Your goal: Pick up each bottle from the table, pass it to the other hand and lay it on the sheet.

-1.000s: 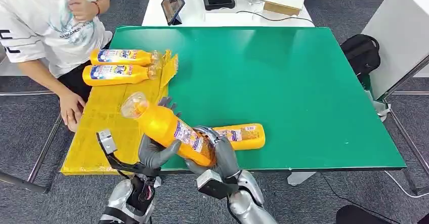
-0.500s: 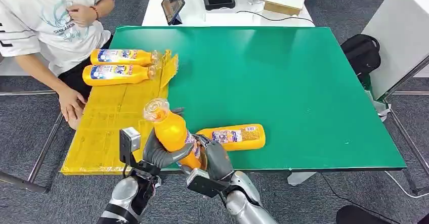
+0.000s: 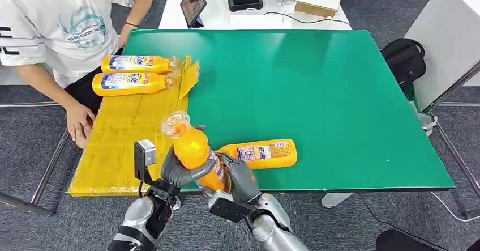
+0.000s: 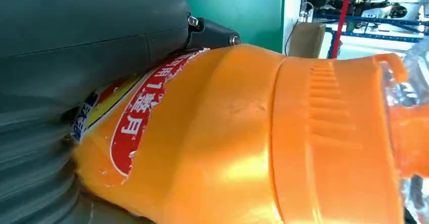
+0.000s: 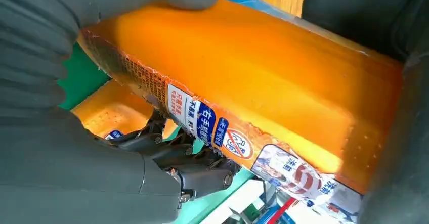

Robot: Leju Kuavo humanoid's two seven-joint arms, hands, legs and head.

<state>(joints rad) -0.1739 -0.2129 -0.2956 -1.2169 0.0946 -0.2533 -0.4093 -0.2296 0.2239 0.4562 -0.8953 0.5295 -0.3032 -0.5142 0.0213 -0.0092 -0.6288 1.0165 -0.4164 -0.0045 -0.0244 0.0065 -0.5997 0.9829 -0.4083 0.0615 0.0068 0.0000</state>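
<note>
A: Left hand [image 3: 180, 171]?
B: Wrapped around held bottle [image 3: 194, 152] at mid-body; thumb across front, fingers behind. Left wrist view: grey thumb [image 4: 91, 37] pressed on label.

A: Right hand [image 3: 240, 177]?
B: Closed on lower end of same bottle, just beside left hand. Right wrist view: dark fingers [image 5: 187, 176] curled under base, thumb over top edge.

A: Held bottle, location?
B: Raised at near edge of green surface [image 3: 317, 92], tilted, cap end up and toward yellow sheet [image 3: 119, 143].

A: Other stock?
B: Lying bottle [image 3: 260, 153] on surface, right of held bottle, close behind right hand. Two laid bottles [image 3: 133, 74] side by side at far end of sheet.

A: Change from half a second ago?
B: Negligible. Both hands gripping as before; bottle tilt unchanged. Against one second ago: bottle stood steeper, cap swung toward surface centre. Person [image 3: 51, 30] beside sheet: forearm lowered toward surface corner.
</note>
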